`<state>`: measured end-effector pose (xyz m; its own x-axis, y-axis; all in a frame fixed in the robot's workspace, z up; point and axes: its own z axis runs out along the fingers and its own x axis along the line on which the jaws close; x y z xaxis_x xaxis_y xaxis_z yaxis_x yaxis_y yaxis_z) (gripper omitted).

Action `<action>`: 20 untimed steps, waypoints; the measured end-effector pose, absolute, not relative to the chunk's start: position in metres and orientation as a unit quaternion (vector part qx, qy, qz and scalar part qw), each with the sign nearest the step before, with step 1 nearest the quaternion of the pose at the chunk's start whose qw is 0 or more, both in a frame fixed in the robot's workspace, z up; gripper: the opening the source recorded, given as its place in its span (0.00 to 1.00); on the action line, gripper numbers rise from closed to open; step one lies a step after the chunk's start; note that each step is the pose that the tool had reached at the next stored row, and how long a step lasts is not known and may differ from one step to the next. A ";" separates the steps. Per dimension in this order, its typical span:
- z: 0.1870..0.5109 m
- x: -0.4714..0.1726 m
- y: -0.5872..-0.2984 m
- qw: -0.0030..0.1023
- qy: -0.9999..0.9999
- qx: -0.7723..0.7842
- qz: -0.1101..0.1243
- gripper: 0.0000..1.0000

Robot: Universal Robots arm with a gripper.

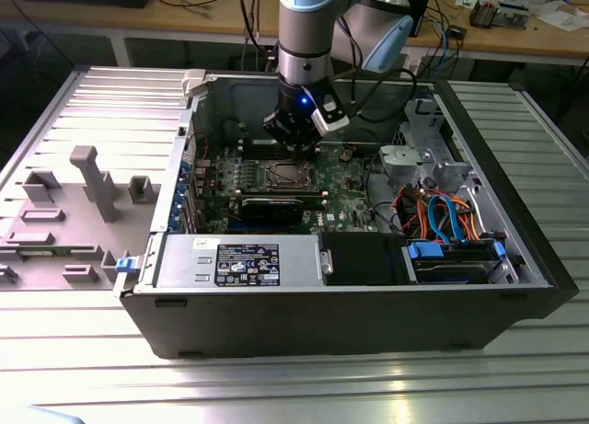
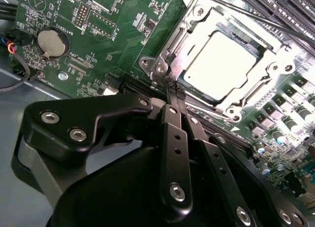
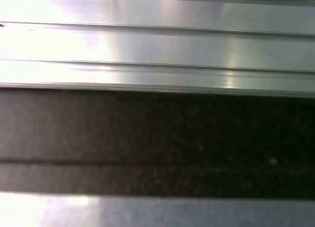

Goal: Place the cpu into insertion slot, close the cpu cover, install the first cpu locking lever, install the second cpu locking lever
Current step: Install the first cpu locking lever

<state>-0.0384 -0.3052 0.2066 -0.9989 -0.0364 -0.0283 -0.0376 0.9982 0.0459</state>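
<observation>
Two steps are looking done: cpu (image 2: pixel 221 64) is sitting in the insertion slot (image 1: pixel 290 176) w/ the cpu cover (image 2: pixel 189 40) lying flat over it. Exterior view, left to right: circuit board (image 1: pixel 216 180), gripper (image 1: pixel 299 151) hanging just above the slot, drive cage (image 1: pixel 428 157). Fingers (image 2: pixel 172 138) are pressing together, tips at the cover's corner; can't tell if they're pinching anything. Lever steps are prob. remaining.

The gripper (image 2: pixel 173 91) hides part of the circuit board (image 2: pixel 123 20), second wrist view.
</observation>
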 end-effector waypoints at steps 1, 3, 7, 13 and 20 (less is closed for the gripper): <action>0.206 -0.038 -0.305 0.014 0.999 -0.019 0.023 0.11; 0.206 -0.038 -0.305 0.014 0.999 -0.019 0.023 0.11; 0.206 -0.038 -0.306 0.014 0.999 -0.019 0.023 0.11; 0.205 -0.038 -0.306 0.013 1.000 -0.019 0.021 0.11; 0.204 -0.038 -0.306 0.013 1.000 -0.019 0.020 0.11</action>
<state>-0.0377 -0.3057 0.2042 -0.9990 -0.0366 -0.0274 -0.0377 0.9985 0.0403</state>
